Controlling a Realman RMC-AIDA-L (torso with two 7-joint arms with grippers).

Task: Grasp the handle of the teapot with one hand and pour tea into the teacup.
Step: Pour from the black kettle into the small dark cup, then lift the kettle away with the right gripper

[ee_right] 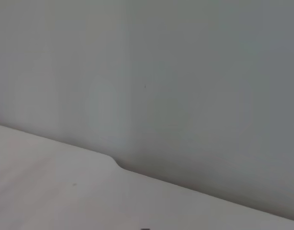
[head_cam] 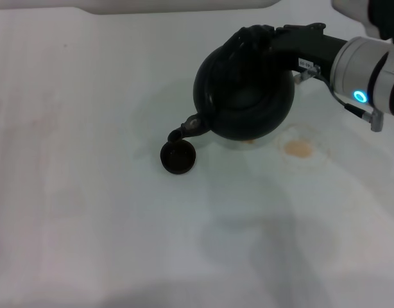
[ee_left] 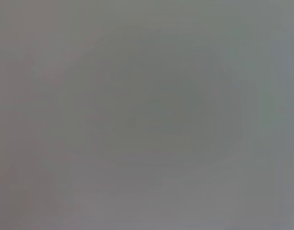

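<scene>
In the head view the large round black teapot (head_cam: pixel 245 96) hangs tilted above the white table, its short spout (head_cam: pixel 187 128) pointing down over the tiny dark teacup (head_cam: pixel 178 158). The spout tip is right at the cup's rim. My right gripper (head_cam: pixel 261 40) comes in from the upper right and is shut on the black handle (head_cam: pixel 248 37) at the teapot's top. No stream of tea can be made out. An orange-tan tea stain (head_cam: pixel 298 149) lies on the table right of the pot. My left gripper is out of view. The wrist views show neither pot nor cup.
The white table (head_cam: pixel 88 212) spreads to the left and front of the cup. A pale raised edge (head_cam: pixel 178 5) runs along the far side. The right wrist view shows only a grey wall (ee_right: pixel 185 72) and a white surface (ee_right: pixel 65 191).
</scene>
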